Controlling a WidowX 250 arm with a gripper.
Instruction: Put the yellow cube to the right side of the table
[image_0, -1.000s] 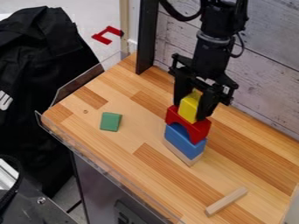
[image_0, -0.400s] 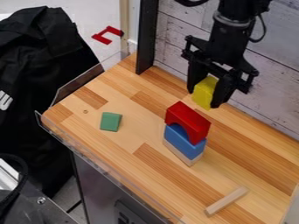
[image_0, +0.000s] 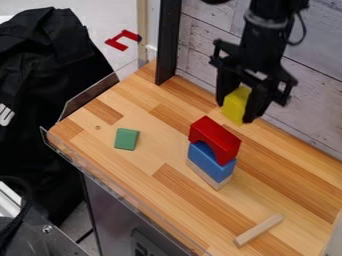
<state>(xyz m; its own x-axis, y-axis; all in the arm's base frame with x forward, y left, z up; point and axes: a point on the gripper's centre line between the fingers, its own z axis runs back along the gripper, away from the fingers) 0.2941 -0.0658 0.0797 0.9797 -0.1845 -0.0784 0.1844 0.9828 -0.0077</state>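
The black gripper (image_0: 236, 106) hangs at the upper right of the camera view, above and behind the stacked blocks. It is shut on the yellow cube (image_0: 235, 105), which sits between its two fingers, raised off the wooden table (image_0: 163, 187) and apart from the stack. The right part of the table lies below and to the right of the gripper.
A red arch (image_0: 215, 138) lies on a blue block (image_0: 211, 161) over a pale wood block (image_0: 206, 175). A green block (image_0: 126, 139) is at the left, a wooden stick (image_0: 259, 230) at the lower right. A plank wall (image_0: 314, 100) stands behind.
The gripper has lifted the yellow cube off the top of the red arch and moved up and to the right. The stacked blocks have stayed in place.
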